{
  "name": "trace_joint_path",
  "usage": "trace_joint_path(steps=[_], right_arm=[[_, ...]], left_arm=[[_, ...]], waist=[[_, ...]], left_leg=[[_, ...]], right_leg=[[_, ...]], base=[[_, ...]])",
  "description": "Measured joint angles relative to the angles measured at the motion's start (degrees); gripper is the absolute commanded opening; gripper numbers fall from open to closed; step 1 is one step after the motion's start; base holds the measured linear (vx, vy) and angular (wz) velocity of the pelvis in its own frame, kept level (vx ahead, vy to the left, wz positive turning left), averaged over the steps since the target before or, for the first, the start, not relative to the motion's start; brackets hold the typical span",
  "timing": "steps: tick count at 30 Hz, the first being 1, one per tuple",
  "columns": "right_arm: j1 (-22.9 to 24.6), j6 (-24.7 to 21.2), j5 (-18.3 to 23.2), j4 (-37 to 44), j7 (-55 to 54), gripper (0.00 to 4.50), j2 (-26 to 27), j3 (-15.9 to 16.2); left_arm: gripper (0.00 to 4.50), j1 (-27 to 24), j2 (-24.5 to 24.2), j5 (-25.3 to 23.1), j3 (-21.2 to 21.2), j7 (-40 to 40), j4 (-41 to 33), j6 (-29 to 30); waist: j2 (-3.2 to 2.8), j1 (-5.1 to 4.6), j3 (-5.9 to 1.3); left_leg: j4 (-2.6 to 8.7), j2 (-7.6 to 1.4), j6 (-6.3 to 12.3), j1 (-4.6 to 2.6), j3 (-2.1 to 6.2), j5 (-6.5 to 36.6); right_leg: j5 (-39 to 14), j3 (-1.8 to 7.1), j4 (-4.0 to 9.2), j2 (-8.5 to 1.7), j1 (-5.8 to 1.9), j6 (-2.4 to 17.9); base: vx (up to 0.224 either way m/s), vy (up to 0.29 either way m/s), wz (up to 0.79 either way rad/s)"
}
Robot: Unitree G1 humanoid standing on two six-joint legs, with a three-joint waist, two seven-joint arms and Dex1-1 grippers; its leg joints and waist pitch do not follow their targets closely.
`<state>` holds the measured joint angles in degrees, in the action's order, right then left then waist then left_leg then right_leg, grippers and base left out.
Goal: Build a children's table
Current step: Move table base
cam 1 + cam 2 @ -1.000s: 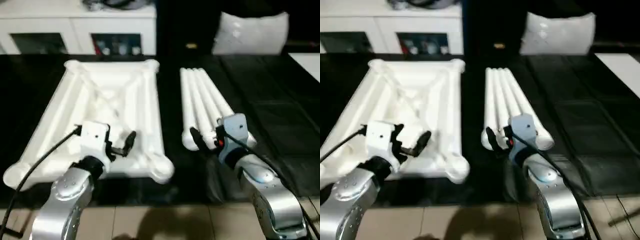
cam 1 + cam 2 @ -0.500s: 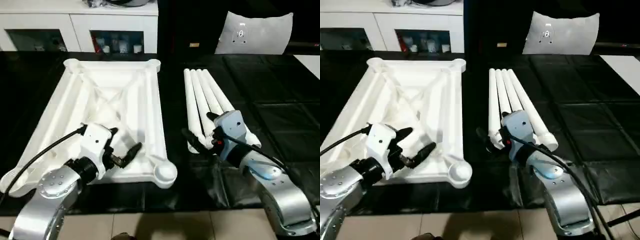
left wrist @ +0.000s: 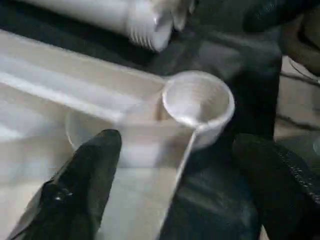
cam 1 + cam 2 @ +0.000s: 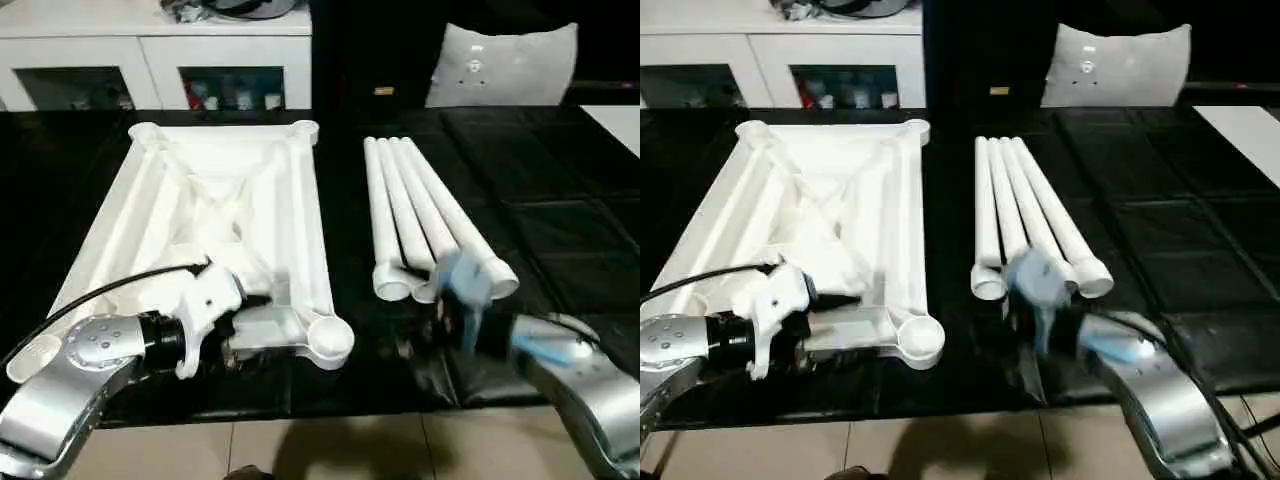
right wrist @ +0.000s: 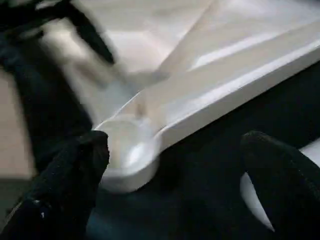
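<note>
Left wrist: hand (image 3: 175, 185) splayed (low).

A dark strip of surface (image 4: 345, 230) is lying free between the upturned table top (image 4: 215, 215) and the four legs (image 4: 420, 215), which are blocking the right side.
</note>
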<state>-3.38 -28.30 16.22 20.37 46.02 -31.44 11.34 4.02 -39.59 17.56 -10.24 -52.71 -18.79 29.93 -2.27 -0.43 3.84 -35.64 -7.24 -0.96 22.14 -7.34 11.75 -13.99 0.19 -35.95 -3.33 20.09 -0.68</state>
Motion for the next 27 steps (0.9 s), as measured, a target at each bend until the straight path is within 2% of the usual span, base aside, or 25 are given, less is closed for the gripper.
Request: trace_joint_path(steps=[3,5,7,12,16,19,27], right_arm=[[0.9,-2.2,1.5,0.9,1.9,4.50,-1.6,0.4],[1.0,-3.1,2.2,2.9,3.3,4.50,-3.4,0.6],[1.1,-3.4,2.1,4.3,4.3,4.50,-5.1,0.8],[2.0,-4.0,1.4,4.2,4.3,4.50,-5.5,1.5],[2.3,-4.2,1.7,5.4,3.6,4.50,-5.3,1.4],[2.4,-4.3,1.9,6.6,3.1,4.50,-5.0,1.5],[3.2,-4.9,2.2,6.6,2.9,4.50,-4.9,1.6]], left_arm=[[3.60,1.2,1.5,-0.9,-0.3,-0.5,1.8,-3.7],[3.60,2.0,1.8,-1.0,-1.1,-1.3,2.0,-4.1],[3.60,2.1,1.1,-1.0,-2.1,-2.4,2.4,-4.1],[3.60,1.6,-0.5,-2.7,-4.9,-5.0,5.0,-6.4],[3.60,3.3,0.4,-6.2,-6.4,-4.4,9.6,-10.0],[3.33,5.6,0.3,-7.7,-6.9,-4.4,11.7,-11.3],[2.65,7.5,-0.7,-7.9,-8.4,-8.5,14.9,-12.0]], waist=[[-0.20,0.66,-0.06],[-0.44,0.84,-0.19],[-0.73,0.85,-0.39],[-1.17,0.67,-0.60],[-1.16,0.63,-0.59],[-1.16,0.67,-0.59],[-1.21,0.62,-0.55]], left_leg=[[0.04,-0.10,0.04,-0.03,-0.04,0.0],[0.03,-0.21,0.04,-0.11,-0.12,-0.1],[0.04,-0.27,0.03,-0.19,-0.21,-0.1],[0.04,-0.35,-0.01,-0.21,-0.35,-0.1],[0.04,-0.37,-0.01,-0.19,-0.38,-0.1],[0.05,-0.37,-0.01,-0.17,-0.40,-0.1],[0.25,-0.41,0.00,-0.12,-0.60,-0.1]], right_leg=[[0.0,-0.11,0.01,0.00,-0.04,0.0],[0.0,-0.21,0.01,-0.01,-0.15,0.0],[0.0,-0.20,-0.02,-0.02,-0.19,0.0],[0.0,-0.20,-0.10,-0.03,-0.15,0.0],[0.0,-0.19,-0.12,-0.04,-0.12,0.0],[0.0,-0.19,-0.09,-0.04,-0.11,0.0],[0.0,-0.09,0.09,-0.04,0.02,0.0]], base=[[0.000,0.000,0.00],[0.000,0.000,0.00],[0.000,0.000,0.00],[0.000,0.000,0.00],[0.000,0.000,0.00],[0.000,0.000,0.00],[0.000,0.000,0.00]])
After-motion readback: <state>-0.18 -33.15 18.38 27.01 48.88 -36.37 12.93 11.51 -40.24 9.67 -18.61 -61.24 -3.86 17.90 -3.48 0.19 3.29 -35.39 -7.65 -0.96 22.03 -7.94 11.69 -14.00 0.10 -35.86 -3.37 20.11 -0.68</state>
